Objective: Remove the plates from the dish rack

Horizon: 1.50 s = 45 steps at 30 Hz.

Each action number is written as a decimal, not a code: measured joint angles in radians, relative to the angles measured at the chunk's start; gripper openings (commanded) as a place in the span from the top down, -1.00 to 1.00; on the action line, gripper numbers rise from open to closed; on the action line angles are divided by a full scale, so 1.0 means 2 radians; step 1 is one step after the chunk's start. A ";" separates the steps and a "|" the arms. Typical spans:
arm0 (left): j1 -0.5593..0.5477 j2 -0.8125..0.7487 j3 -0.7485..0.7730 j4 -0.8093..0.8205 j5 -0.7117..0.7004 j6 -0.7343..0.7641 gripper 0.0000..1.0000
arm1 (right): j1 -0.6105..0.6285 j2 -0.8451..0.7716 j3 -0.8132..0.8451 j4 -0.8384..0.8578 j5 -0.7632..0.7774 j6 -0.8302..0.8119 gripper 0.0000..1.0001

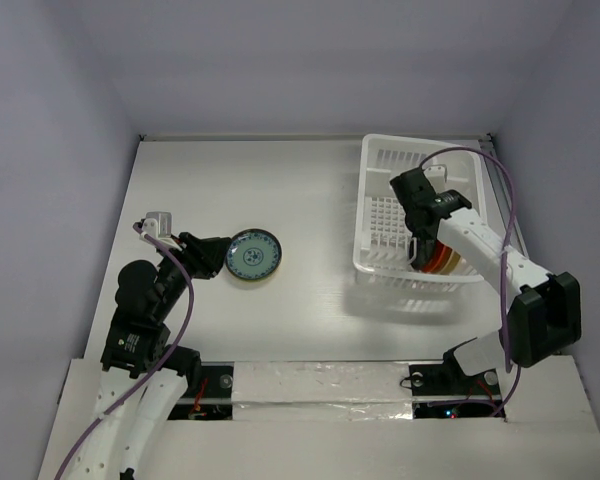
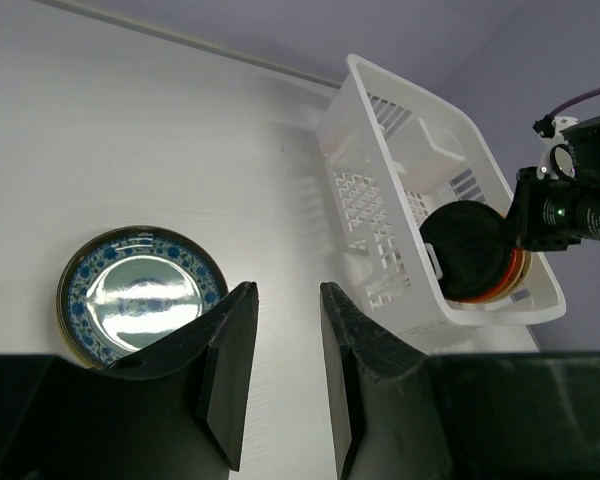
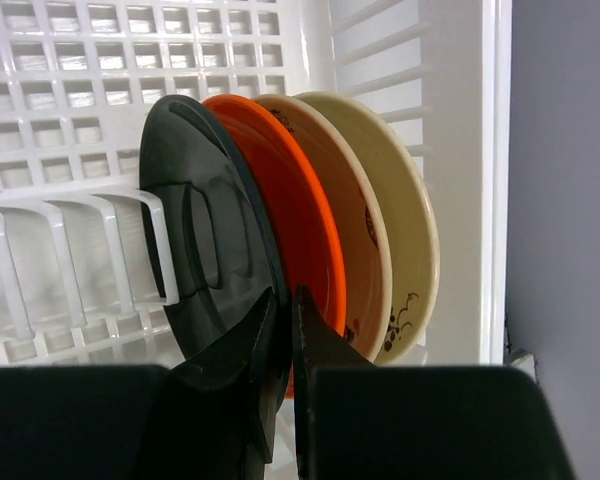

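Right end effector (image 3: 286,308) is down inside the dish rack (image 1: 410,155). Its jaws are drawn narrow, and they look pinched on the rim of the black plate (image 3: 205,240), the front one of the upright stack. One finger sits on the near face. The other is wedged into the slim gap behind it, and that gap is the worry. The orange plate (image 3: 305,225) stands right against the far side of that inner finger, with a tan plate (image 3: 358,240) and a cream plate (image 3: 412,225) leaning just beyond. If the lift goes at an angle, that finger could drag the orange one along or tip the whole row. The bite is also only on the edge, so the black plate may pivot or slip as it comes up. A white rack prong stands just to the near side of the plate's face and could snag it.

Over on the other side, the left end effector (image 2: 287,292) is only partly open and holding nothing. The teal plate (image 2: 140,300) lies flat on the surface (image 1: 330,180), just off its outer finger.

Only the right wrist view shows the plates one by one and where the fingers bite; from above the arm covers most of that stack. The left wrist view shows the stack side-on in the rack's near corner. The overhead shows the rack well apart from the teal plate.
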 measured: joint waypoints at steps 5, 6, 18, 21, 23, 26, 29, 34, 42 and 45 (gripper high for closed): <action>0.000 -0.004 0.000 0.000 0.000 0.000 0.42 | 0.000 0.001 0.025 -0.023 0.003 -0.007 1.00; 0.000 -0.004 0.000 0.000 0.000 0.000 0.42 | 0.000 0.002 0.030 -0.027 0.004 -0.008 1.00; -0.005 -0.010 0.000 0.000 -0.001 0.000 0.42 | 0.018 0.060 0.077 -0.051 0.043 -0.013 1.00; -0.006 -0.011 0.000 0.000 -0.001 0.000 0.41 | 0.025 0.077 0.093 -0.065 0.055 -0.009 1.00; -0.006 -0.013 0.000 0.000 -0.001 0.000 0.41 | 0.029 0.082 0.112 -0.079 0.064 -0.007 1.00; -0.006 -0.013 0.000 0.000 -0.001 0.000 0.41 | 0.033 0.081 0.152 -0.105 0.083 -0.004 1.00; -0.006 -0.013 0.000 0.000 -0.001 0.000 0.41 | 0.042 0.074 0.196 -0.121 0.099 0.002 1.00; -0.006 -0.013 0.000 0.000 -0.002 0.000 0.41 | 0.066 0.056 0.242 -0.155 0.118 0.013 1.00; -0.006 -0.013 0.000 0.000 -0.004 0.000 0.41 | 0.152 -0.021 0.216 -0.052 0.027 -0.002 1.00; -0.006 -0.013 0.000 0.000 -0.006 0.000 0.41 | 0.184 -0.045 0.163 0.055 -0.050 0.005 1.00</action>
